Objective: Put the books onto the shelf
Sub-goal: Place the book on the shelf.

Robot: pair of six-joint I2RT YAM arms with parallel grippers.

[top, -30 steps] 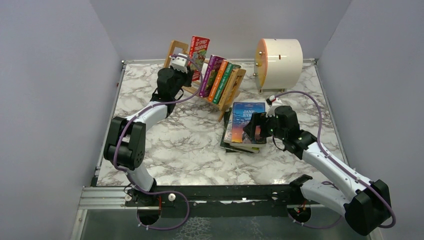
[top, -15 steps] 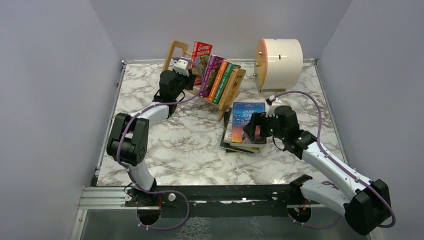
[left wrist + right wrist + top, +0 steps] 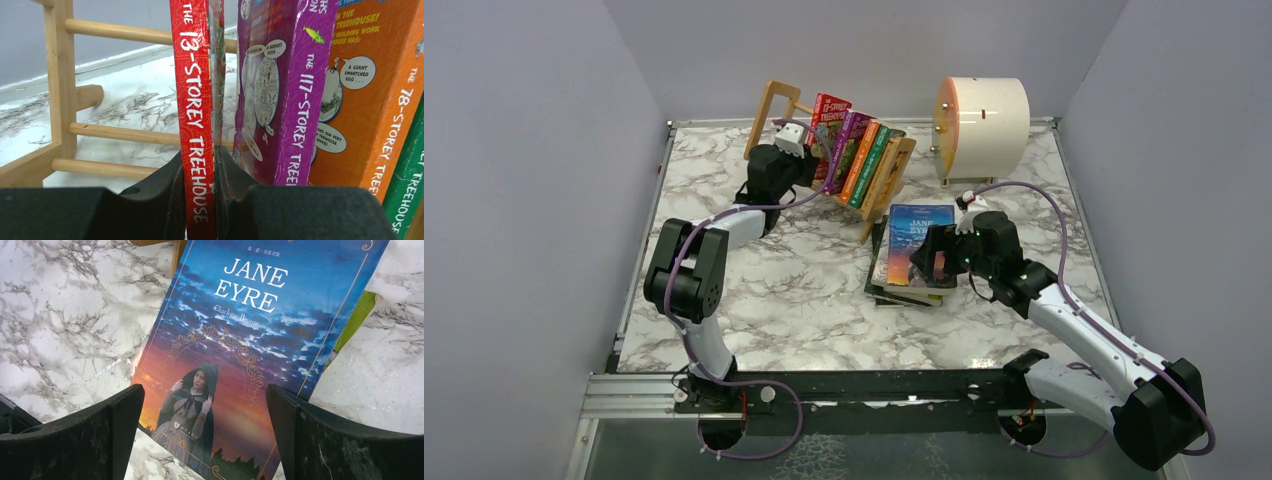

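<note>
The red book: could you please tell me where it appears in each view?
Top external: red book, upper middle, leftmost of the row on the shelf.
Left wrist: red book at centre, spine upright, pinched between the fingers.
Right wrist: not in view.
Shared landmark: the purple book right beside it.
</note>
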